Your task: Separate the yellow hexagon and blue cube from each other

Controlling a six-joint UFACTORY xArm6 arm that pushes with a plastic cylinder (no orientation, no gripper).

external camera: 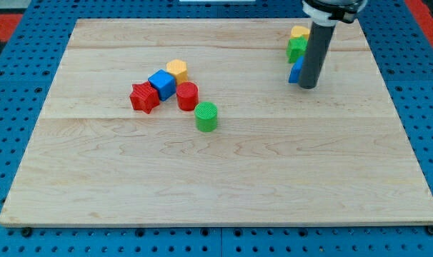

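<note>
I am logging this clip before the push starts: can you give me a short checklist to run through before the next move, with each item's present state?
1. Targets found: yellow hexagon block and blue cube block both in plain sight. Ok.
2. Already separated: they touch, the hexagon at the cube's upper right. Not ok.
3. My tip near the targets: it sits far to the view's right, beside a yellow, green and blue row that the rod partly hides. Not ok.
4. Neighbours clear of the cube: red star-shaped block and red cylinder press against it. Not ok.
5. Green cylinder out of the way: it lies below the cluster. Ok.
</note>
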